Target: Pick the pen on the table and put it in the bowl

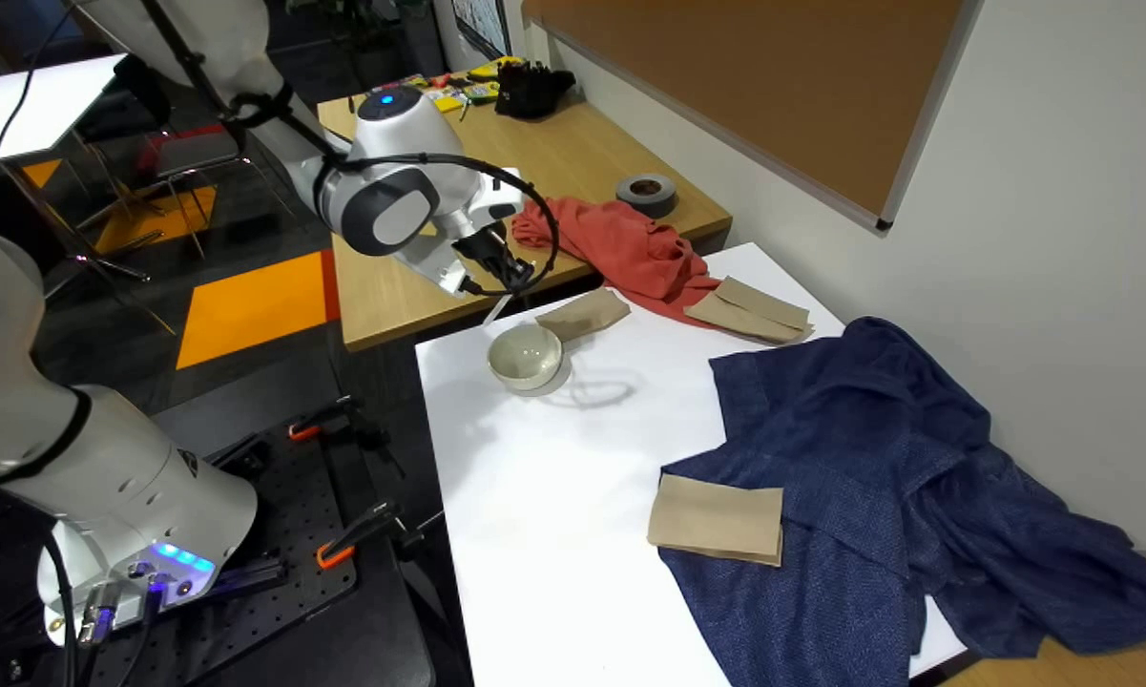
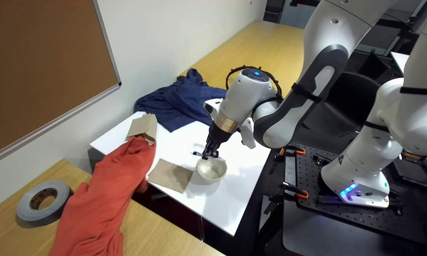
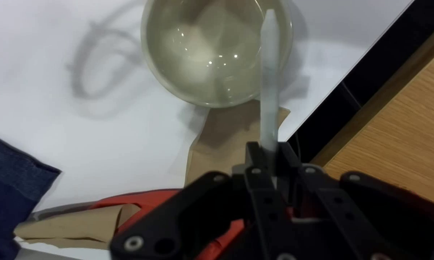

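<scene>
White arm [image 2: 291,117] bent; tool [image 3: 269,155] angled down above tbl [image 1: 553,534], nr bowl [image 3: 198,61], w/ pen [image 3: 269,83] clamped in it.

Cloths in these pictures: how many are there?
2: the red cloth near the grey tape roll, and the dark blue cloth partly on the white table. Others may be hidden.

Bowl [image 1: 525,358] on table [image 1: 573,534], cloth [image 1: 868,477] to bowl's right — in an exterior view — with folded paper [image 1: 716,520] lying on top; pen [image 3: 270,72] in gripper [image 3: 270,150], above table.
</scene>
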{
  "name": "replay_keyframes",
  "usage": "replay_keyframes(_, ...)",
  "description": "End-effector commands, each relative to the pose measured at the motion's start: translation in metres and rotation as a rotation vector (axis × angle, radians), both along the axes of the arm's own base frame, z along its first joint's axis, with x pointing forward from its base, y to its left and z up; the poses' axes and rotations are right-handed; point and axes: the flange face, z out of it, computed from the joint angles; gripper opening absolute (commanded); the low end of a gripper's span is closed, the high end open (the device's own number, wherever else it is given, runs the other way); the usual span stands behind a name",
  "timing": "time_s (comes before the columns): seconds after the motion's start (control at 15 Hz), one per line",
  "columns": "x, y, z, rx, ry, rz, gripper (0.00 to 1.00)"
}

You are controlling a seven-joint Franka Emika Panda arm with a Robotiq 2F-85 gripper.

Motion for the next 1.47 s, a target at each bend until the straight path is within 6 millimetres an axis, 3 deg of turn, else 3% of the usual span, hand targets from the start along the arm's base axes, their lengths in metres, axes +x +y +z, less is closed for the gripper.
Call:
replay_keyframes(0.0, 0.006, -0.006, -0.017, 0.007, -0.027, 0.078, 0.04)
replay_keyframes(0.47, 0.016, -0.026, -0.046, 0.026, -0.024, 0.221, 0.04)
replay_keyframes(1.0, 0.018, -0.029, -0.061, 0.033, -0.026, 0.324, 0.04)
replay_keyframes(1.07, 0.018, -0.029, -0.062, 0.030, -0.027, 0.324, 0.40)
replay_keyframes(1.2, 0.018, -0.029, -0.062, 0.029, -0.027, 0.327, 0.48)
replay_keyframes(1.4, 0.017, -0.030, -0.059, 0.024, -0.032, 0.326, 0.70)
